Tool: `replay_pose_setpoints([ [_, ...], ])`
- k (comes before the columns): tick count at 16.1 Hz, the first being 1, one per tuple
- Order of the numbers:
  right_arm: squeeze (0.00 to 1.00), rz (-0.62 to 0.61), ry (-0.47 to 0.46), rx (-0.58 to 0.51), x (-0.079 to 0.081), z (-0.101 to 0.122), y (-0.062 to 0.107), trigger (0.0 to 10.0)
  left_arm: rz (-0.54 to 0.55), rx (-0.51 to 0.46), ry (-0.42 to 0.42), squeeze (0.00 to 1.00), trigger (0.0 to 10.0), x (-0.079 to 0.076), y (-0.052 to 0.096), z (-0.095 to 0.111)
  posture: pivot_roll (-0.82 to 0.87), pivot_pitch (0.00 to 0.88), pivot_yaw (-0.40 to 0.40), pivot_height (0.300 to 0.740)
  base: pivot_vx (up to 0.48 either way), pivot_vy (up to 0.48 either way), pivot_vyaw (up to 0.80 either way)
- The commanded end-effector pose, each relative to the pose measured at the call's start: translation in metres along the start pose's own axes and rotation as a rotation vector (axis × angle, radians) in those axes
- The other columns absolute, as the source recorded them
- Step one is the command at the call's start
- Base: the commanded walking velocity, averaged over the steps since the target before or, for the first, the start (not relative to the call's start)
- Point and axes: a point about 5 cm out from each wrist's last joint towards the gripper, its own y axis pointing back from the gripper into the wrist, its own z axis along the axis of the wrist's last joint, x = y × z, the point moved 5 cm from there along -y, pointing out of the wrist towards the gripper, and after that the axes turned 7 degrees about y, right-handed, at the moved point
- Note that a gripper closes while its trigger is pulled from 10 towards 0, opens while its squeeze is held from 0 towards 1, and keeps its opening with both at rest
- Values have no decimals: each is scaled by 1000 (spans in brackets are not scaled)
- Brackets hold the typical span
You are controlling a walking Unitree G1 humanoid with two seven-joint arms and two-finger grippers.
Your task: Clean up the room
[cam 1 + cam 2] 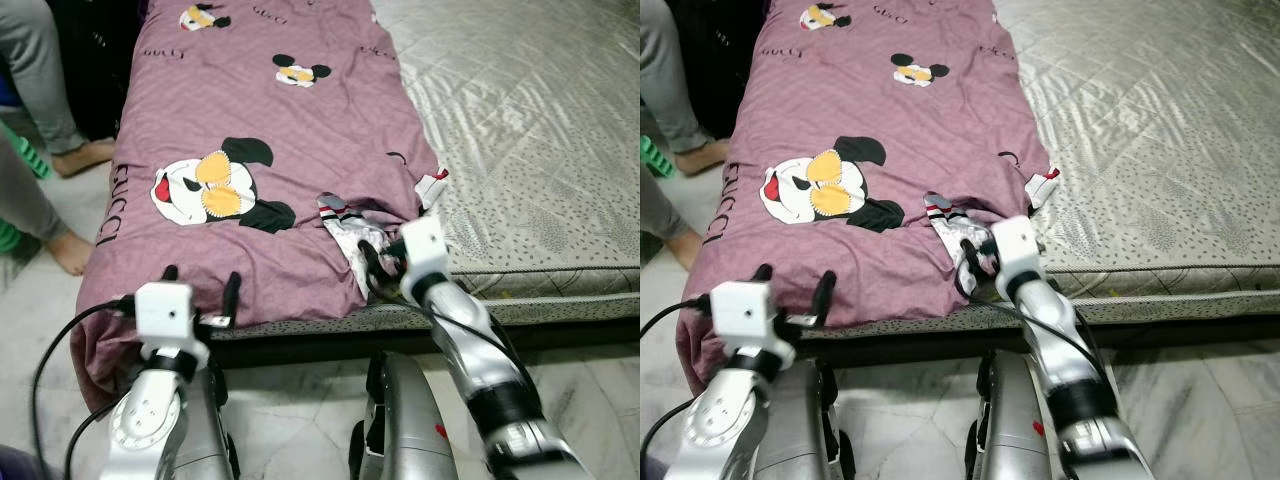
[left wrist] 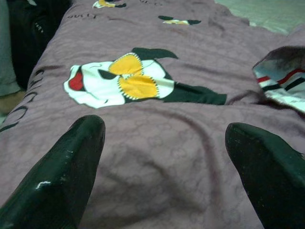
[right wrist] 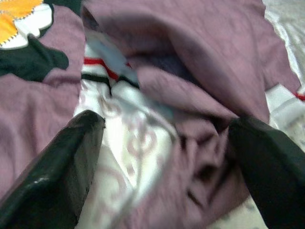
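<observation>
We saw a person's bare feet [image 1: 72, 252] on the pale marble floor [image 1: 590, 400] beside the bed, near a green basket [image 1: 25, 150].

Head cameras look down at bed edge; wrist cameras close over purple blanket [image 1: 250, 120]

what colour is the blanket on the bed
Mauve-purple blanket with cartoon mouse prints and lettering; clearest in the left eye view.
</observation>
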Motion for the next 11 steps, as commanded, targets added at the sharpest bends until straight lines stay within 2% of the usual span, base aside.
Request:
replay_pose_setpoints([
  [1, 0, -47, 2, 13, -6, 0, -6, 10000, 17, -4, -12, 0, 10000, 2, 4, 3, 50, 268, -88, 545, 0, 0, 0],
  [5, 0, -191, -16, 21, -17, 15, -25, 10000, 40, -12, -28, 0, 10000, 7, 5, 9, 77, 270, -81, 545, 0, 0, 0],
  [9, 0, -292, 45, 109, -27, 2, -26, 10000, 40, -12, -34, 0, 10000, 6, 6, 11, 97, 275, -75, 545, 0, 0, 0],
  [10, 0, -305, 28, 144, -29, -6, -25, 5020, 42, -11, -34, 0, 10000, 7, 6, 12, 100, 276, -76, 545, 0, 0, 0],
  [11, 0, -317, 13, 165, -31, -11, -23, 1216, 43, -10, -34, 0, 10000, 7, 6, 12, 100, 276, -76, 545, 0, 0, 0],
])
